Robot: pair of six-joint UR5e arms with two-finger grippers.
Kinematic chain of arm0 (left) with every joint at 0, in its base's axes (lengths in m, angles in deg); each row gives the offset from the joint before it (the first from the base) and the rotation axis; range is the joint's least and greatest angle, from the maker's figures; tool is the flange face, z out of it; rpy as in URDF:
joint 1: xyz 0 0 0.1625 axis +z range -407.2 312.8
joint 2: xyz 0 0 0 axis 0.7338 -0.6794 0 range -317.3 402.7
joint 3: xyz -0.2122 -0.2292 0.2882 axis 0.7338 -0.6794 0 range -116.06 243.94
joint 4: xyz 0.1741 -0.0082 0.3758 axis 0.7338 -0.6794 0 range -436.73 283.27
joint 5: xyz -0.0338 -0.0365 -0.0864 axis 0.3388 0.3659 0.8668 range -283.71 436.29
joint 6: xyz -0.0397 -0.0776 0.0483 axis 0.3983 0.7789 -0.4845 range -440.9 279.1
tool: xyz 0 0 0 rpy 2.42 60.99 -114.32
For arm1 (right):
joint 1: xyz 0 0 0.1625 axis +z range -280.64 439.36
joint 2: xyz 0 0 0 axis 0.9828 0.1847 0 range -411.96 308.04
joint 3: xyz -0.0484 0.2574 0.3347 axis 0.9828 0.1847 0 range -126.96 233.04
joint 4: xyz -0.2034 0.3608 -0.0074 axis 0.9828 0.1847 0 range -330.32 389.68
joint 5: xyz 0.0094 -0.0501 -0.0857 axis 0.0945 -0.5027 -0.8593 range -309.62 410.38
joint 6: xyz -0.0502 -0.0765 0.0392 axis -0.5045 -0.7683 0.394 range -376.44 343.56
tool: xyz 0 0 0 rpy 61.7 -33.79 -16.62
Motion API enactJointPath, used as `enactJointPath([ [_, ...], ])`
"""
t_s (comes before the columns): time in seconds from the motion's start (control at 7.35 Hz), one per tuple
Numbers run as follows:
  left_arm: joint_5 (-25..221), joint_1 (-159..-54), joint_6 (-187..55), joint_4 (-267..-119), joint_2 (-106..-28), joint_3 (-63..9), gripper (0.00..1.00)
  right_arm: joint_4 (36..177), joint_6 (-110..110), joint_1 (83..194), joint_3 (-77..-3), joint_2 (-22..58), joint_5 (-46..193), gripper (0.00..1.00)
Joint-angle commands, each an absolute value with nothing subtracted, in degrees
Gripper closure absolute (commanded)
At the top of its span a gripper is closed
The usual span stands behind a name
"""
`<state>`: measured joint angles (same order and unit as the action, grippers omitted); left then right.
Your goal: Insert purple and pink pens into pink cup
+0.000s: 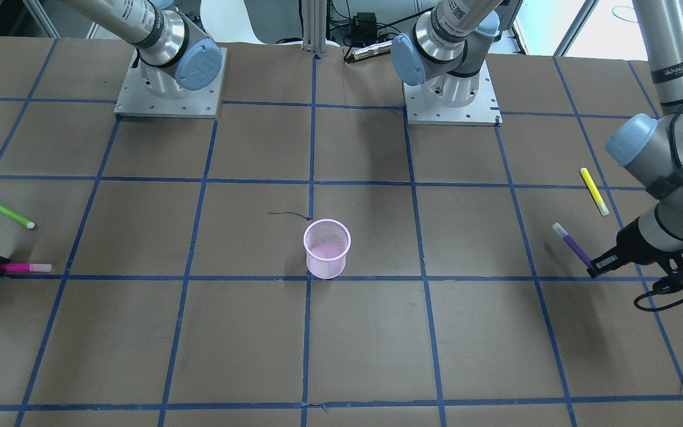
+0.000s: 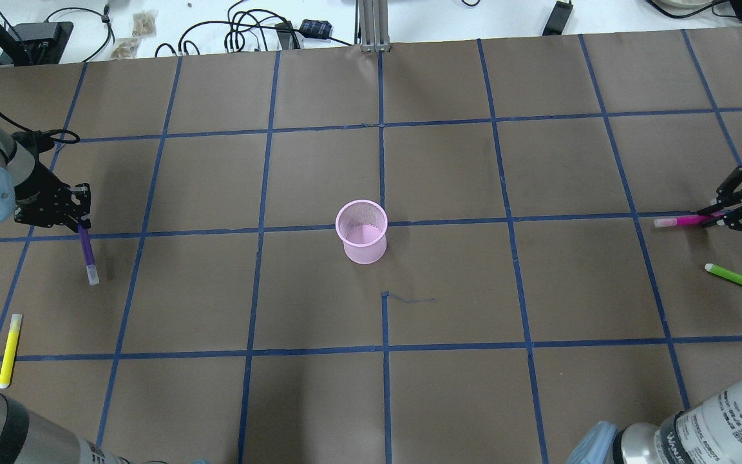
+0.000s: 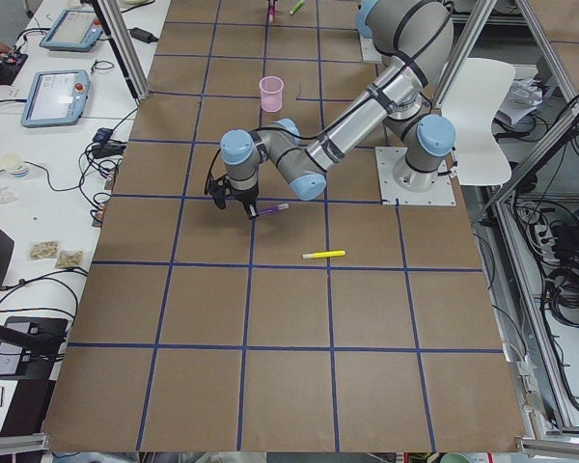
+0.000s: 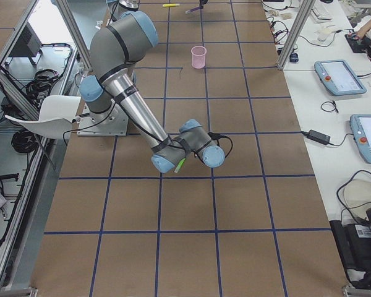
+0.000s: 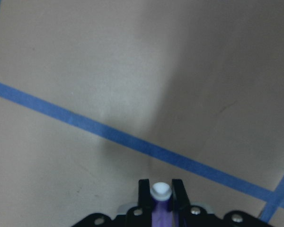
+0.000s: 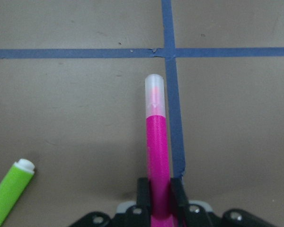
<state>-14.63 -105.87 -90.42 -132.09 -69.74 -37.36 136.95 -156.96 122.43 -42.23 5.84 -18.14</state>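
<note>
The pink mesh cup (image 2: 362, 231) stands upright at the table's middle, also in the front view (image 1: 326, 248). My left gripper (image 2: 80, 222) is shut on the purple pen (image 2: 87, 255) at the table's left side, lifted off the paper; the pen points at the camera between the fingers (image 5: 161, 201) and shows in the front view (image 1: 573, 246). My right gripper (image 2: 722, 216) is shut on the pink pen (image 2: 683, 221) at the far right; the pen sticks out forward from the fingers (image 6: 158, 146), low over the paper.
A yellow pen (image 2: 9, 350) lies near my left arm at the front left. A green pen (image 2: 741, 281) lies just beside the pink one, also in the right wrist view (image 6: 9, 196). Blue tape lines grid the brown paper. Both arm bases (image 1: 169, 83) stand at the robot's side.
</note>
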Motion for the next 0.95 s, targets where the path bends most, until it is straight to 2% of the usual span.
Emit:
enactJointPath([
  [0.0, -13.0, -108.4, -90.7, -132.0, -67.4, -34.7, 1.00, 136.3, -156.8, 122.7, -42.5, 8.1, -18.1, 1.00],
  [0.41, -13.5, -110.1, -91.0, -130.3, -67.3, -34.6, 1.00, 135.5, -151.4, 127.6, -42.7, 15.6, -17.7, 1.00],
  [0.82, -13.3, -110.2, -91.6, -130.3, -67.5, -34.5, 1.00, 132.9, -133.1, 142.8, -42.8, 27.5, -18.4, 1.00],
])
